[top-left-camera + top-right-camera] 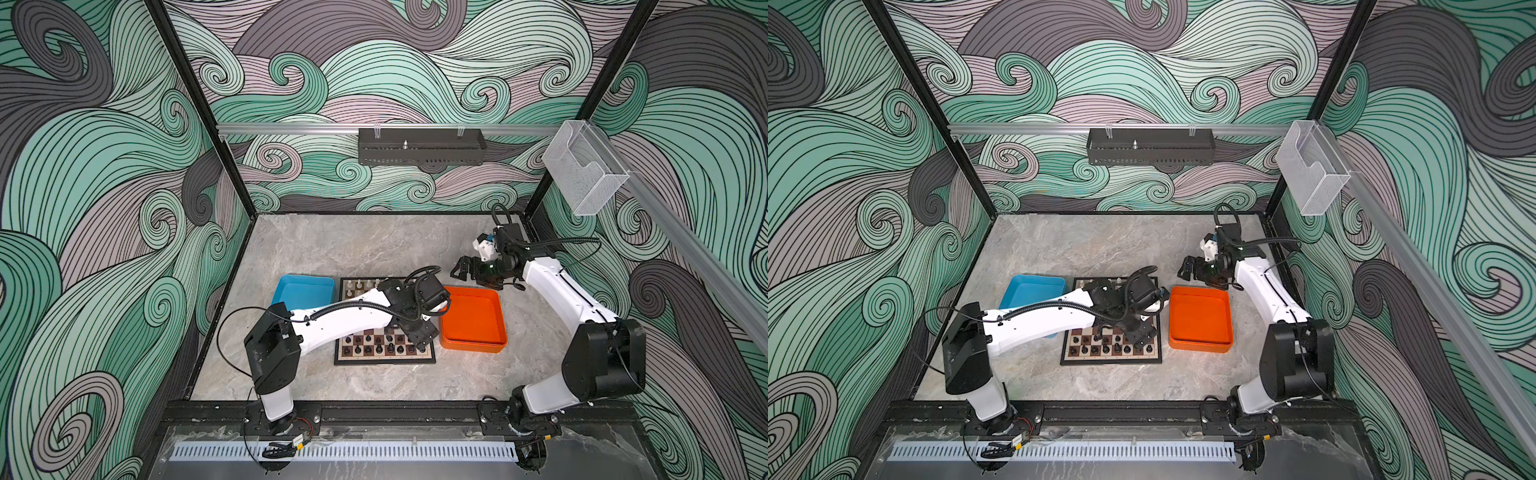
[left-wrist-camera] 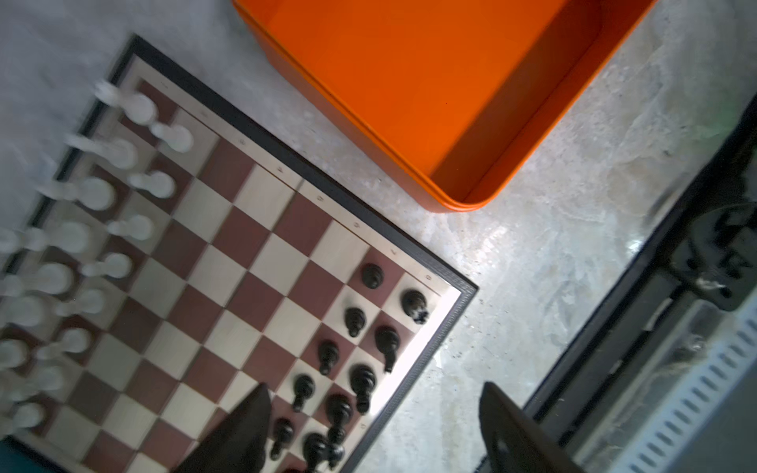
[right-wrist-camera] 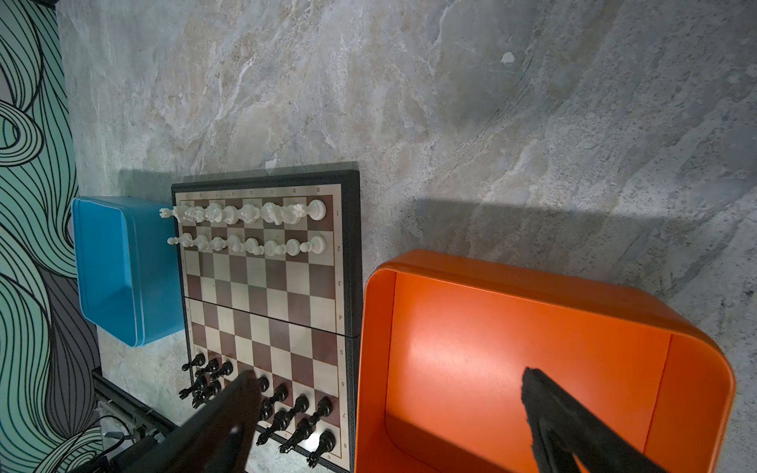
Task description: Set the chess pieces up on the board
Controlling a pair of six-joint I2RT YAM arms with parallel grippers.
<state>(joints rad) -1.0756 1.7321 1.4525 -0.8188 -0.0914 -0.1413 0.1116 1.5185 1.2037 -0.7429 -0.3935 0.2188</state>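
Left claw (image 2: 375, 391) spread, above board (image 2: 245, 229)

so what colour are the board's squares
Dark brown and cream; the board shows best in the right wrist view.

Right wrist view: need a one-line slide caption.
Past the open right end effector: orange tray beside the board, white pieces and black pieces in two rows at opposite ends.

- Orange tray (image 1: 473, 320) sits right of centre on the marbled bench (image 1: 332, 249).
- Blue tray (image 1: 303, 291) sits left of centre.
- Black rack (image 1: 422, 151) hangs above the bench's far edge.
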